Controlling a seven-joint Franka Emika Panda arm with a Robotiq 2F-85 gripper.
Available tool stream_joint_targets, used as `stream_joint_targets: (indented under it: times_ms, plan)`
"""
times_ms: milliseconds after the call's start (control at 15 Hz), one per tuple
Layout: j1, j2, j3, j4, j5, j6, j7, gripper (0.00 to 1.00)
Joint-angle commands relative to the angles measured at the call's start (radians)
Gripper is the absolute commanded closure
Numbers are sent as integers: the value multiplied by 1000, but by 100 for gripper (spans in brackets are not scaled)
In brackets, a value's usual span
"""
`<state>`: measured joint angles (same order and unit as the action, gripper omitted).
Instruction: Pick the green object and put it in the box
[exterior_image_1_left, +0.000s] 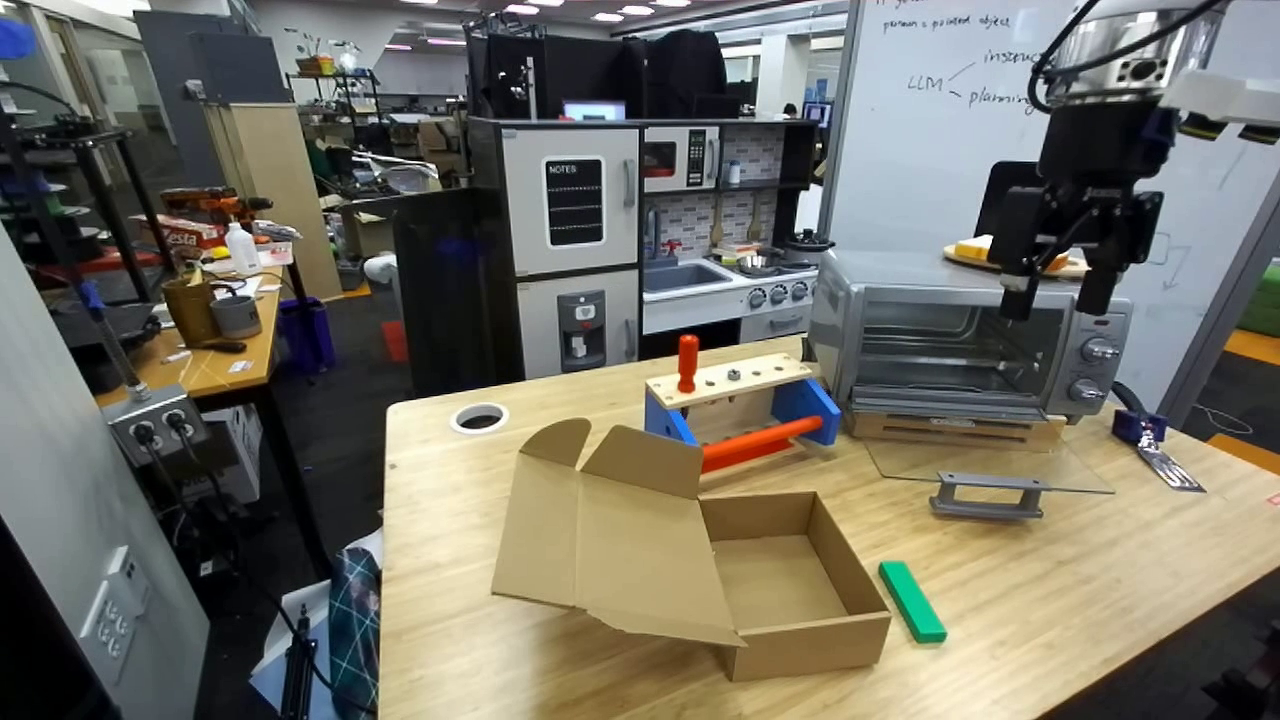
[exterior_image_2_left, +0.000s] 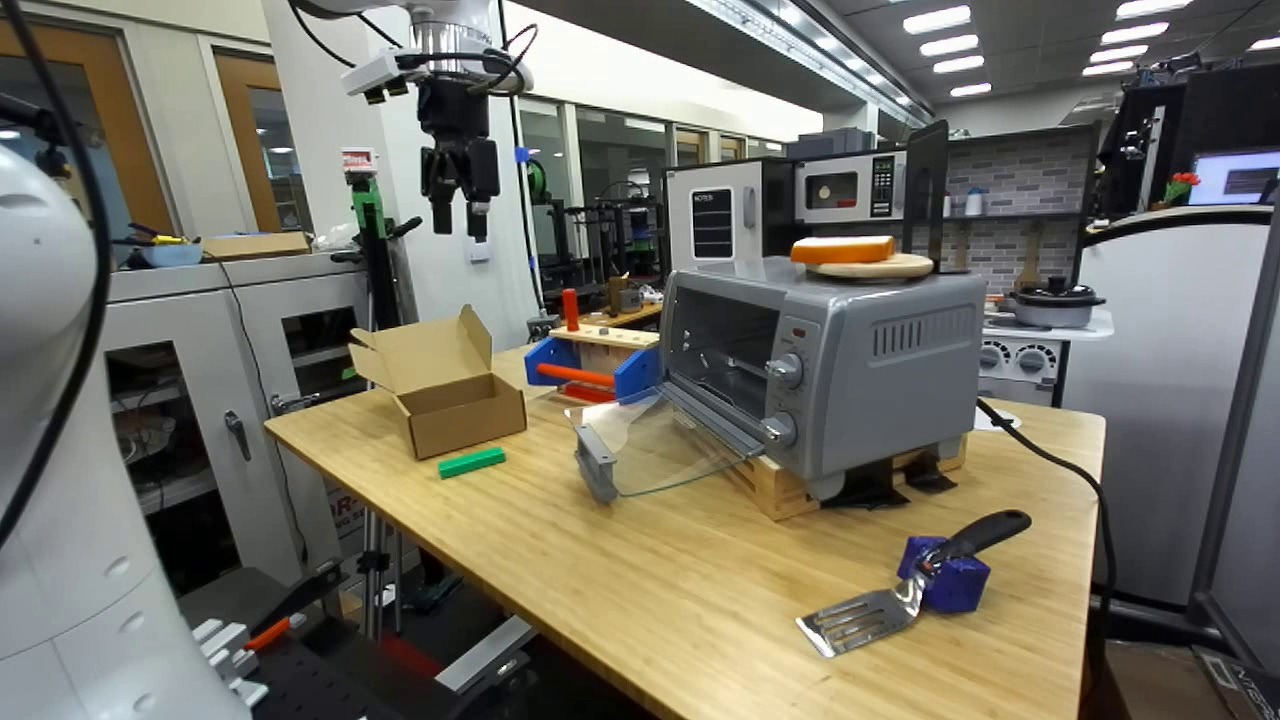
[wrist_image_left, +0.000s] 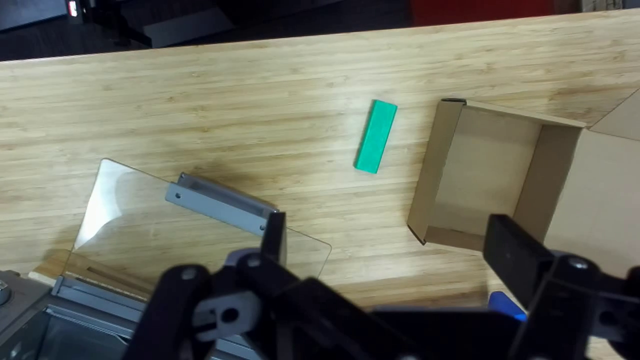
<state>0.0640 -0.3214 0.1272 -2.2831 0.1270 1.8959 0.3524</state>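
Observation:
The green object (exterior_image_1_left: 912, 602) is a small flat bar lying on the table beside the box, a short gap from its wall; it also shows in the wrist view (wrist_image_left: 376, 136). The box (exterior_image_1_left: 800, 645) is shallow brown cardboard with its lid and flaps folded outward. Nothing is visible on its floor (wrist_image_left: 485, 165). High above the table hangs my gripper (exterior_image_1_left: 1057, 300), in both exterior views well clear of the green object. Its fingers (wrist_image_left: 515, 260) stand wide apart in the wrist view, with no thing between them.
A silver toaster oven (exterior_image_2_left: 880, 370) stands with its glass door lowered, the door handle (wrist_image_left: 220, 205) jutting over the table. Behind the box is a blue and wooden toy bench (exterior_image_1_left: 735, 375) with an orange-red bar. A spatula (exterior_image_2_left: 870, 620) rests on a purple block (exterior_image_2_left: 955, 585).

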Motion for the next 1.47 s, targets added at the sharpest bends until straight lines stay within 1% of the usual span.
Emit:
stream_joint_targets:
  times_ms: [0,200,533,733,933,1133,1400]
  plan:
    - [-10,27,12,14,-28,6,34,0]
    - [-10,79,16,26,-47,23,71,0]
    - [9,173,26,35,-19,43,152,0]
    - [35,216,38,23,0,55,165,0]
    - [63,259,55,11,-14,64,187,0]
    - [77,267,52,6,-15,54,181,0]
    - [76,265,47,6,-15,54,181,0]
